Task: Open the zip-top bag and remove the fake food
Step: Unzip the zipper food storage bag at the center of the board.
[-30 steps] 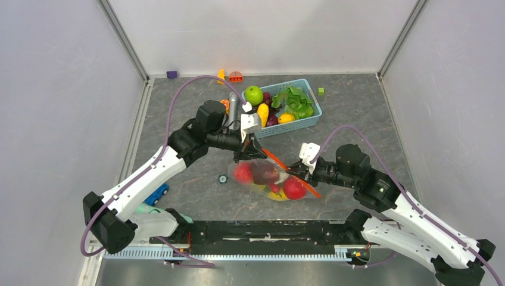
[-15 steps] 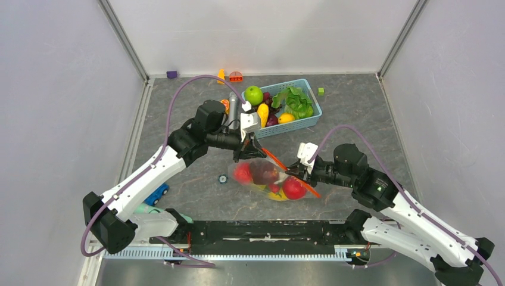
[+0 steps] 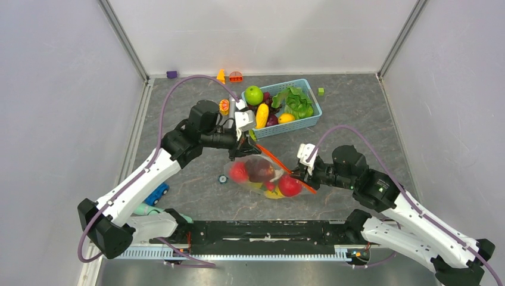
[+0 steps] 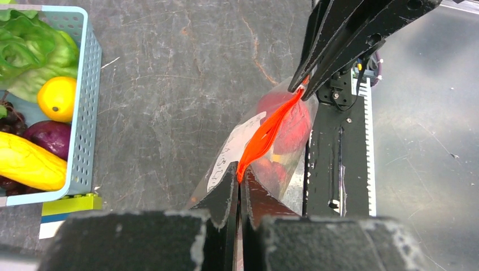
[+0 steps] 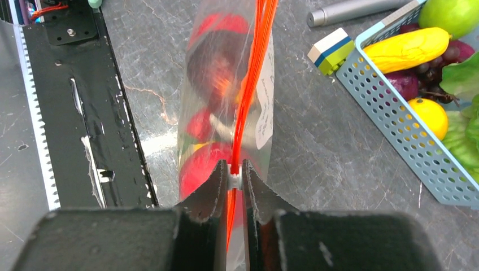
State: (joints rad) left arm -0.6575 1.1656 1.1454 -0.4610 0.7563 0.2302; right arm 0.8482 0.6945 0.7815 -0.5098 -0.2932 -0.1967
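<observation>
— What does the left gripper (image 4: 239, 176) have?
— Its jaws are pinched tight on one end of the orange zip strip (image 4: 265, 131) of the bag (image 4: 234, 149).
— And the right gripper (image 5: 235, 169)?
— Nearly closed, clamped on the pale slider, short of the strip's other end. The strip runs straight between the two.
— Where is the bag itself?
— It hangs under the strip, between both grippers, with toy fruit (image 3: 290, 186) inside. Whether it touches the table (image 3: 357, 113) I cannot tell. The blue basket (image 3: 292, 124) sits beyond it, apart.
</observation>
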